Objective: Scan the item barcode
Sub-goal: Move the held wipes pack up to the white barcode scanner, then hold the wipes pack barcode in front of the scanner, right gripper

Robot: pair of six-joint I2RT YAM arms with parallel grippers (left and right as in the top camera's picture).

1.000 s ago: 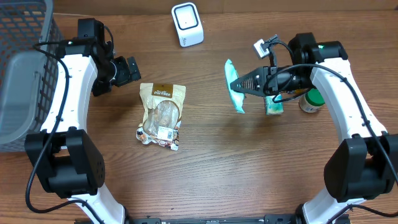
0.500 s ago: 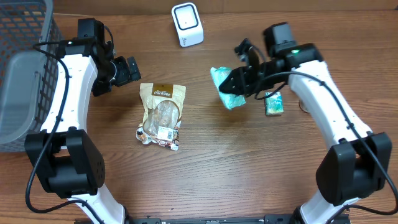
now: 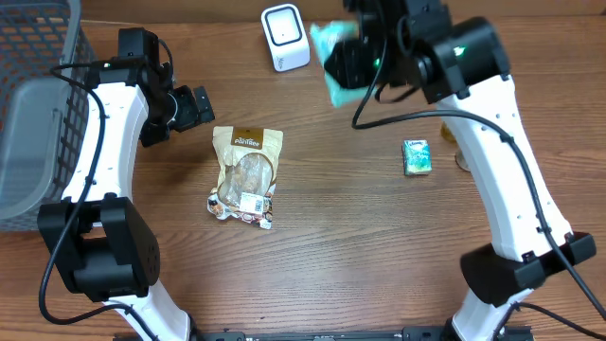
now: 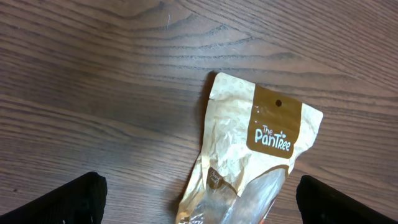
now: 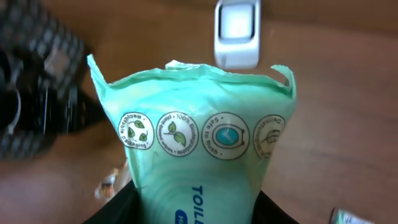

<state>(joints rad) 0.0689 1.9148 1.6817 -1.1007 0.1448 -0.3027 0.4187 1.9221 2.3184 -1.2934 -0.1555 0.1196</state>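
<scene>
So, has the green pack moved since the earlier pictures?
Yes. The green pack, held in the right end effector, went from beside the small green box up toward the white scanner.

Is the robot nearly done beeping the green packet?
Partway. Done: the green packet is up off the table, clamped in the right gripper. In hand: it is held in the air beside the white scanner. Left: the scan itself, which I cannot see happening; the snack pouch and small green box lie on the table.
</scene>
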